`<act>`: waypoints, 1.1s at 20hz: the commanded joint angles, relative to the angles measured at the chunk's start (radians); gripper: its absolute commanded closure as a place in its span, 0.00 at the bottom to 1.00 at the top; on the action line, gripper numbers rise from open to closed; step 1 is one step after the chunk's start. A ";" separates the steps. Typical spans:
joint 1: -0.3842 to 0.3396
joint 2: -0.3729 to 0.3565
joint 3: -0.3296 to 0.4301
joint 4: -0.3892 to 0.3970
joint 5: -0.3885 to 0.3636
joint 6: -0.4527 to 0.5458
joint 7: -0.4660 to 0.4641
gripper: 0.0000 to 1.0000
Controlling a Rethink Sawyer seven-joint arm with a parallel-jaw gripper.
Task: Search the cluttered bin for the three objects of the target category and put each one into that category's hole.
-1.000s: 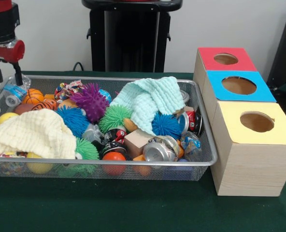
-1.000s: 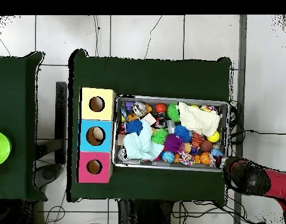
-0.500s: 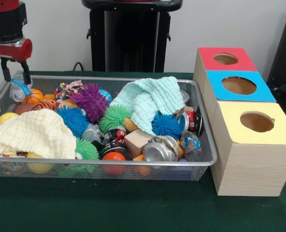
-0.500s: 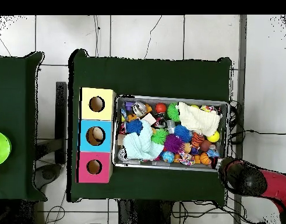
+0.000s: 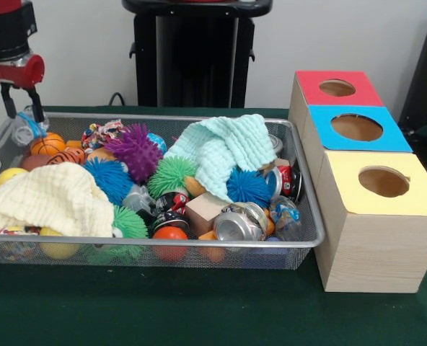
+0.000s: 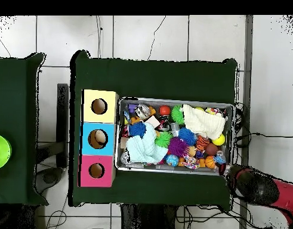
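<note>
Gripper (image 5: 22,104) open over crushed plastic bottle (image 5: 24,130), resting at bin (image 5: 300,241) corner, long axis tilted; from my station, no label legible.

Red and black arm (image 5: 4,32), entering from above at upper left, wrist vertical. Gripper (image 5: 17,109) pointing straight down, two dark fingers (image 5: 34,105) parted. In overhead view, arm (image 6: 265,189) reaching in from lower right.
</note>
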 commanded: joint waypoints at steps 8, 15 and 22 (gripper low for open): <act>0.032 0.157 -0.053 -0.066 -0.087 -0.123 -0.028 0.00; 0.095 0.213 -0.125 -0.117 -0.114 -0.227 0.049 0.00; 0.083 0.286 -0.110 -0.125 -0.054 -0.286 0.061 0.00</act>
